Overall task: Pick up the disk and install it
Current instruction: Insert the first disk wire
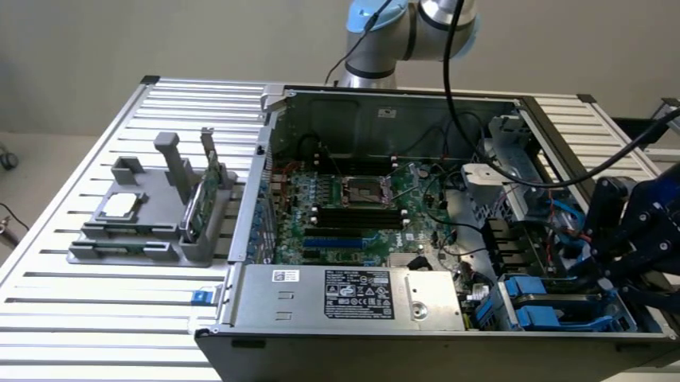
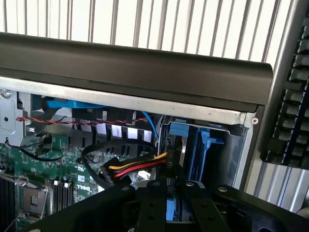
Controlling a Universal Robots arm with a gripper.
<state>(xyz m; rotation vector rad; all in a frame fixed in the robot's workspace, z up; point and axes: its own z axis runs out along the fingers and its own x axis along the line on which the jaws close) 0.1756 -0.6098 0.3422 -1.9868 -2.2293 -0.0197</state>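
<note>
Wrist view reveals gripper fingers open and empty above the blue drive bay

"DELL" in white on the green motherboard; power supply label print too small to read.

The slatted table is pale silver, ribbed in stripes. The computer case is dark grey, its motherboard green with black and blue slots. The disk sits framed in bright blue. Red, yellow and black wires fan out above the black gripper.
</note>
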